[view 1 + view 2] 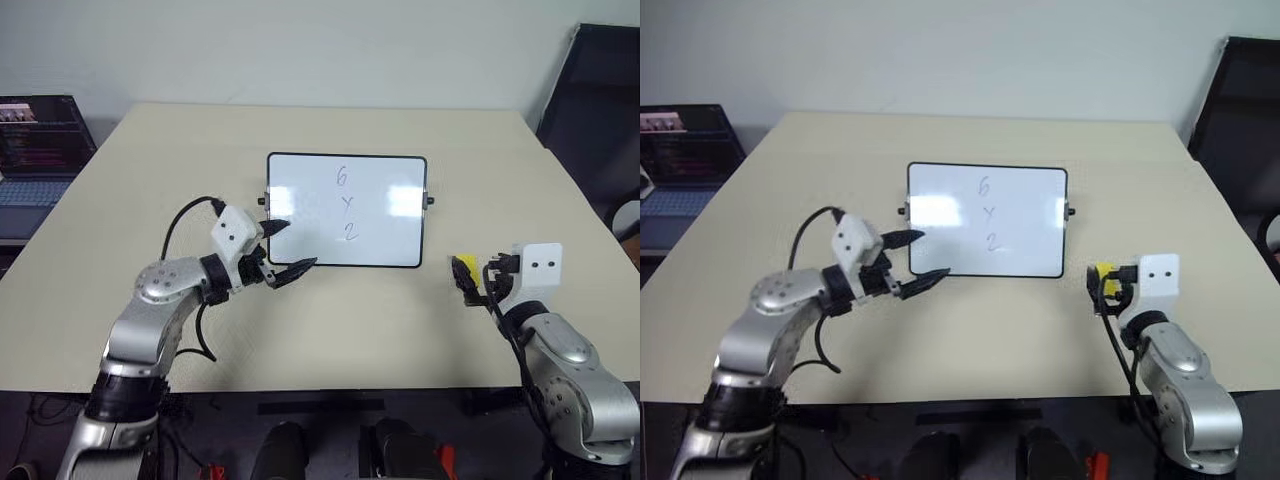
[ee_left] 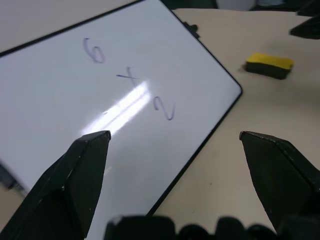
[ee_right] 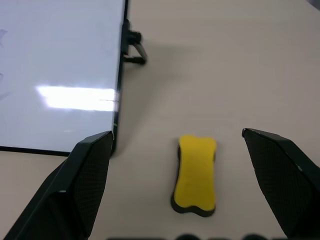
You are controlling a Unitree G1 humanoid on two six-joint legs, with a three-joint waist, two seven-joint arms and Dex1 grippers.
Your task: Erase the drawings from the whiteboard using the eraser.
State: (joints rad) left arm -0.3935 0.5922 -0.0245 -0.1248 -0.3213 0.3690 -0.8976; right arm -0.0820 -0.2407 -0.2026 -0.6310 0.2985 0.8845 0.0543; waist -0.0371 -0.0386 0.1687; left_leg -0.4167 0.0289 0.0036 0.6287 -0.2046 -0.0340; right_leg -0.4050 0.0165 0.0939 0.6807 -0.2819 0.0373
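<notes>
Since the eraser (image 3: 195, 173) looks light and squishy, I'd pinch its narrow waist with the wide-open, empty right gripper (image 3: 176, 150), sitting at 4 o'clock off the whiteboard (image 1: 300, 200); left gripper (image 1: 282, 250) is open and empty too.

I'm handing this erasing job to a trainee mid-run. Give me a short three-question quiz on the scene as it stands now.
1. True or false: the right gripper is shut on the eraser.
2. What drawings are on the whiteboard, from far edge to near edge?
3. Which gripper faces the whiteboard's near left corner: (a) the left gripper or (b) the right gripper?

Key
1. False: its jaws stand open and the eraser lies on the table ahead of them, untouched.
2. "6", "x", "2", in one column, all unerased.
3. (a), jaws open above that corner.
</notes>
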